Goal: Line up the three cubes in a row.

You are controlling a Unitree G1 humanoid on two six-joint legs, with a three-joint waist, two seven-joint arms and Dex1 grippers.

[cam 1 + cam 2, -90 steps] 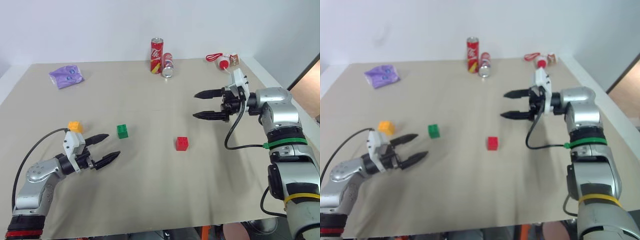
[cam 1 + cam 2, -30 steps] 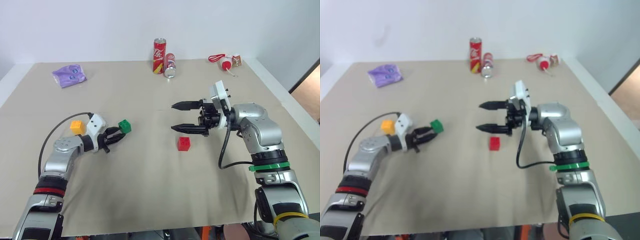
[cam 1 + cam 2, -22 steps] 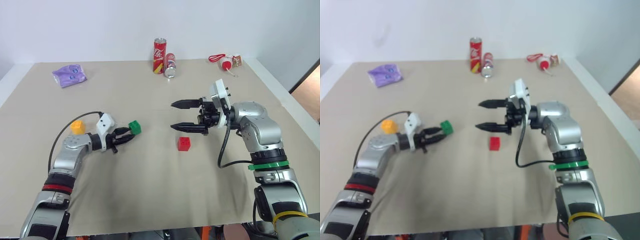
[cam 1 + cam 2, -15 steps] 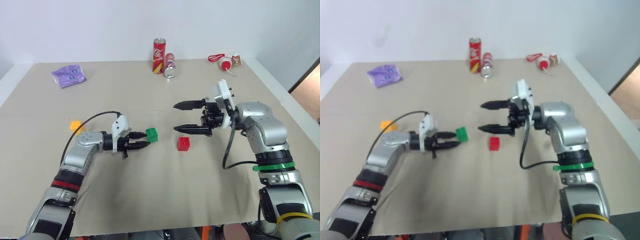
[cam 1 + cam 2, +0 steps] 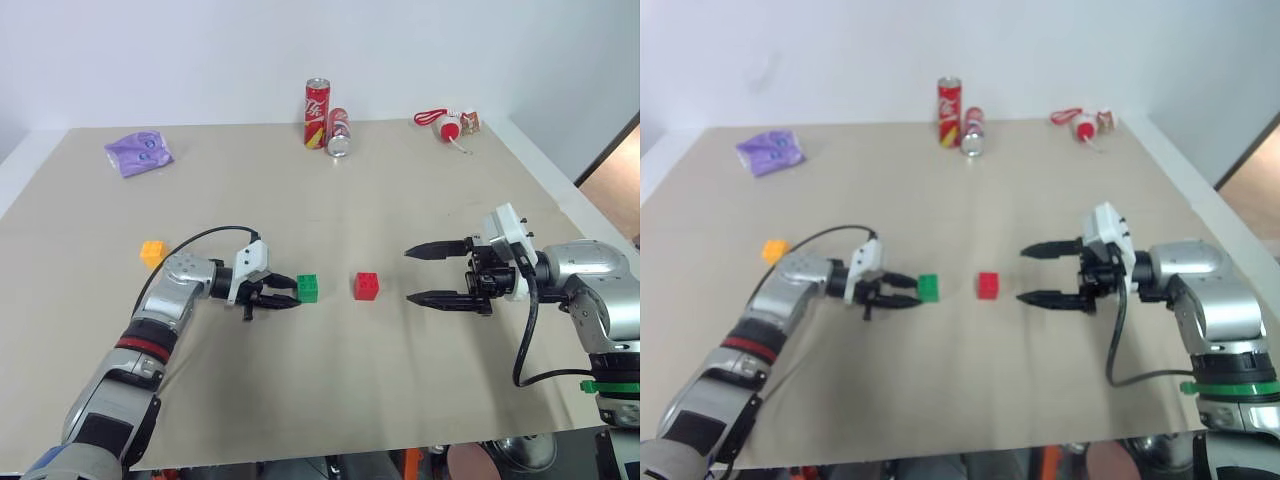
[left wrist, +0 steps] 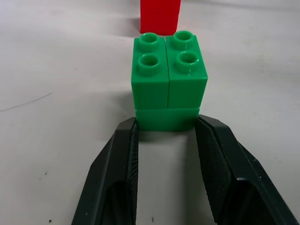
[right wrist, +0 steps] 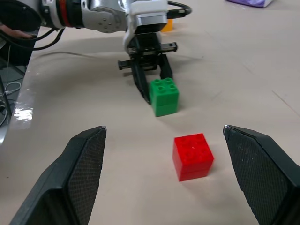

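The green cube (image 5: 308, 288) rests on the tan table, with my left gripper (image 5: 293, 292) shut on its lower half from the left. In the left wrist view both black fingers (image 6: 117, 173) pinch the cube's base. A small gap to its right sits the red cube (image 5: 366, 286), roughly level with it. The orange-yellow cube (image 5: 152, 252) lies apart, further left and a little further back. To the right of the red cube my right gripper (image 5: 408, 275) stands open and empty, pointing left at it from a short distance.
At the back of the table (image 5: 330, 400) one red soda can (image 5: 317, 99) stands upright and another (image 5: 338, 131) lies beside it. A purple plastic bag (image 5: 138, 153) is at the back left. A small red and white item (image 5: 452, 125) lies at the back right.
My left gripper has carried the green cube to the right and lowered it to the table, still gripped, beside the red cube. My right gripper has drawn back to the right, still open.
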